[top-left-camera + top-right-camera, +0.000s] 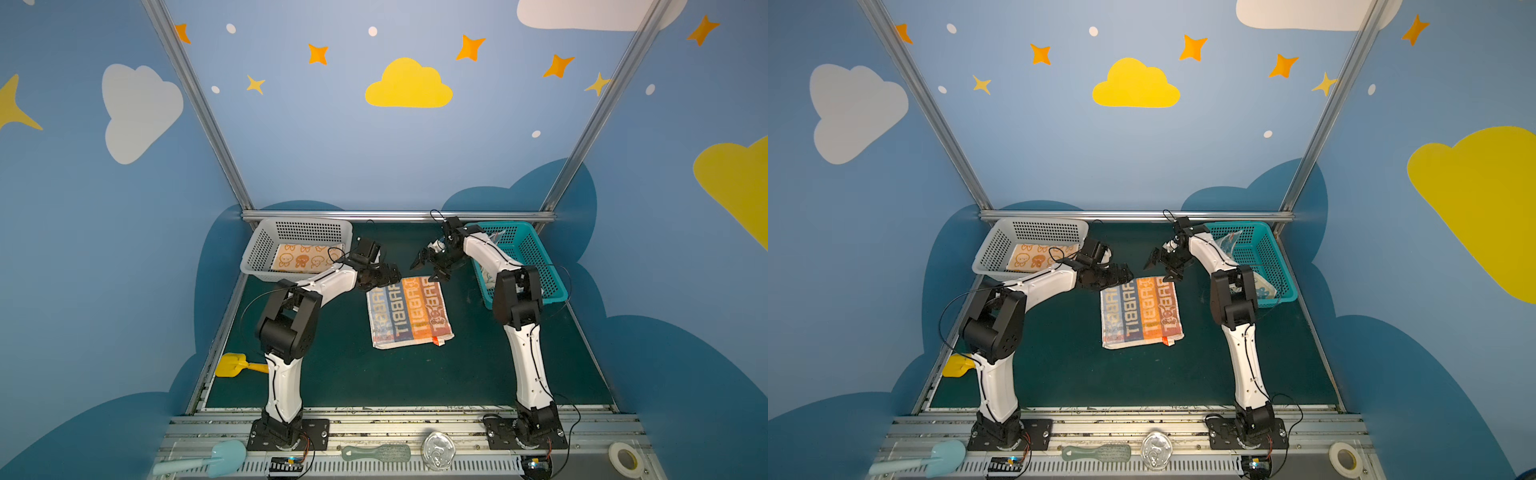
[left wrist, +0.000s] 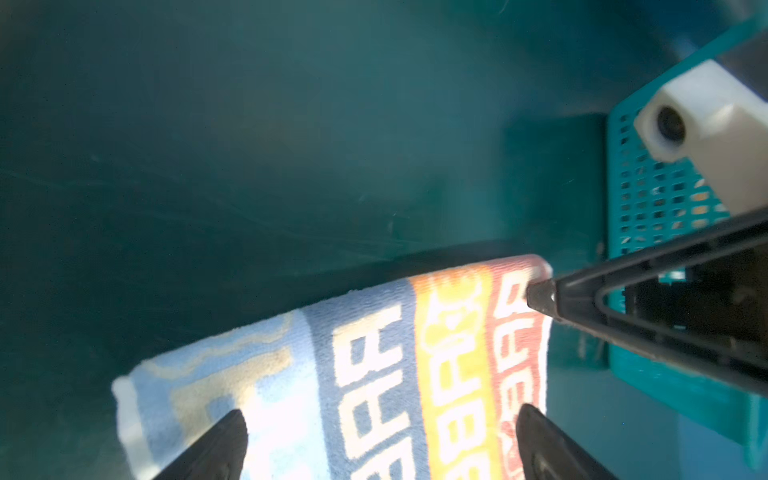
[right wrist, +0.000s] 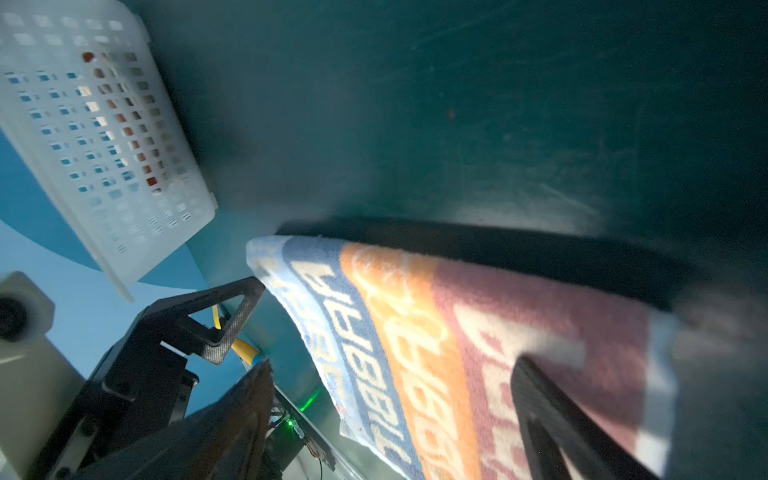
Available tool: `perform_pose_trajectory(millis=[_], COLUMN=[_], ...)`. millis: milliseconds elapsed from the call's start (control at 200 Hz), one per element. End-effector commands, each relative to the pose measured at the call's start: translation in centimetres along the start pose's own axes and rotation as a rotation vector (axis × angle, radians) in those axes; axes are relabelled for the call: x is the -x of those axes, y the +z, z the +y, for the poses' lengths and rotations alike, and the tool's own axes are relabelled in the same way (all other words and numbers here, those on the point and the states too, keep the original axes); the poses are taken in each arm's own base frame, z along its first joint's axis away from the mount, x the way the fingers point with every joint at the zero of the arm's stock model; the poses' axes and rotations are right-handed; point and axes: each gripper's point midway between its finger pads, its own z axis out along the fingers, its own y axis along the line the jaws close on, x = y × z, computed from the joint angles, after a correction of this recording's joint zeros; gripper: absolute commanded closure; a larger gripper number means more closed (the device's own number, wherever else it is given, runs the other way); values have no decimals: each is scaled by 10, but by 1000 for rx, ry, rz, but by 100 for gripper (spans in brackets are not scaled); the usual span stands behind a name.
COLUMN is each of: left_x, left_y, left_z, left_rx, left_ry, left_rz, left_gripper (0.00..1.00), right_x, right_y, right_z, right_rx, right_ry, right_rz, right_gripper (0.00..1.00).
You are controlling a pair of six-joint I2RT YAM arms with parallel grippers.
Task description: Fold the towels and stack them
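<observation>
A folded towel striped blue and orange with "RABBIT" lettering lies flat mid-mat. My left gripper hovers open over its far left corner, fingers spread wide above the cloth. My right gripper stands open over the far right corner, nothing pinched between its fingers. An orange-bunny towel lies in the white basket. A pale blue-printed towel sits in the teal basket, mostly hidden by the right arm.
A yellow scoop lies at the mat's left edge. On the front rail are a light-blue scoop, a green brush, a metal lid and a tape roll. The baskets flank the mat's far corners.
</observation>
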Motion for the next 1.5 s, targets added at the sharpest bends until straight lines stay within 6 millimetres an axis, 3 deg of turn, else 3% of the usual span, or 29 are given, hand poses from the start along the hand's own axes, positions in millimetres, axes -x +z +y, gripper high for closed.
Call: perform_pose_trajectory(millis=[0,205,350,526,631,746,851,1041,1307,1497], left_x=[4,-1,5,30,43,48,44,31,30,28], left_y=[5,22,22,0,-16,-27,-32,-37,-44,-46], left_z=[6,36,40,19,12,17,21,31,49,49], left_rx=[-11,39,81,101,172,274,325,354,439,412], left_ry=[27,28,74,193,303,401,449,421,406,379], left_rz=[-2,36,35,-28,-101,-134,-131,-99,-117,-103], left_gripper=[0,0,0,0,0,0,0,0,0,0], right_x=[2,0,0,1,5,8,10,16,16,13], right_y=[-1,6,-10,-46,-63,-68,-62,-47,-22,-6], right_z=[6,-13,-6,13,3,-17,-32,-54,-62,-63], right_rx=[21,-29,-40,-52,-133,-215,-274,-343,-343,-336], right_ry=[-1,-2,-49,-133,-174,-191,-227,-259,-287,-304], right_rz=[13,30,-2,-67,-110,-113,-100,-61,-11,17], right_gripper=[11,11,11,10,10,10,12,27,40,46])
